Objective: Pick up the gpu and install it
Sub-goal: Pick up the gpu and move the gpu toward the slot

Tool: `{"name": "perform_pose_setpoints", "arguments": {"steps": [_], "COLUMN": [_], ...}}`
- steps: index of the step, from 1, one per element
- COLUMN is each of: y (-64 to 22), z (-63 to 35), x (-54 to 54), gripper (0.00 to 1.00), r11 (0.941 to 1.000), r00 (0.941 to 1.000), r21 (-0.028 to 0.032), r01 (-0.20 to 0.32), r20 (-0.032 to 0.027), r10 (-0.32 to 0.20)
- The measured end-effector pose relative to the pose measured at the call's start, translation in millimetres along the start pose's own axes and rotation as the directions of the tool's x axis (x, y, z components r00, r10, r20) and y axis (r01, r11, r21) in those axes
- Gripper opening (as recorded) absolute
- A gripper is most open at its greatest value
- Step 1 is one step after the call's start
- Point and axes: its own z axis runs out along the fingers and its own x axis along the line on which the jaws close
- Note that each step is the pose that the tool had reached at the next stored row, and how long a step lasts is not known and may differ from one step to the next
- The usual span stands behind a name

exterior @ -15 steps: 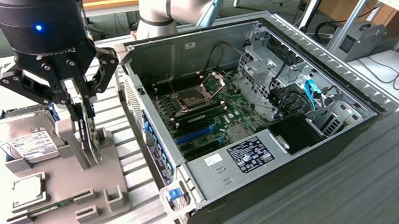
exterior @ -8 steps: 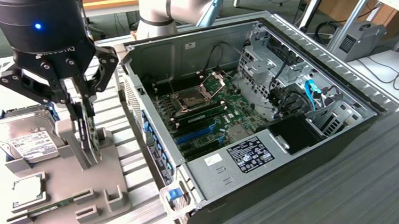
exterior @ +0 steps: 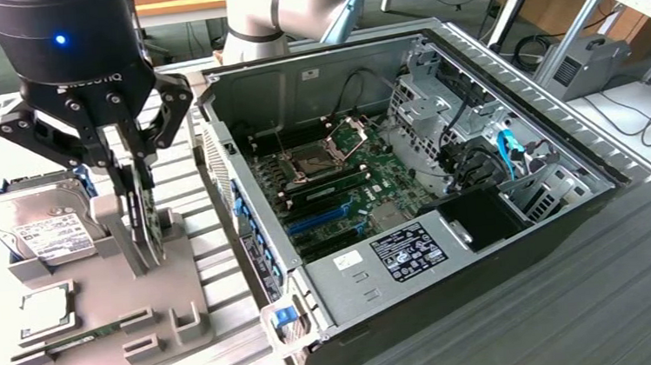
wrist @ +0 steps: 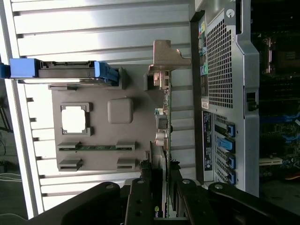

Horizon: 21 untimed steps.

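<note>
Gripping the gpu (exterior: 164, 223) edge-on, hand (exterior: 130, 170) clamped on both faces. Card stands upright in the grey holder (exterior: 92, 318) beside the open case (exterior: 329, 77).

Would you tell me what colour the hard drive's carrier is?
The carrier is blue, clearest in the wrist view.
</note>
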Motion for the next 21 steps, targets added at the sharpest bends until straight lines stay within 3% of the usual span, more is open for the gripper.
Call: {"name": "perform_pose_setpoints", "arguments": {"steps": [21], "y": [-0.4], "z": [-7.7], "x": [-0.1], "gripper": [0.26], "r11": [1.0000], "r00": [1.0000], "r21": [0.0000], "r01": [0.000], "r20": [-0.0001], "r10": [0.000]}}
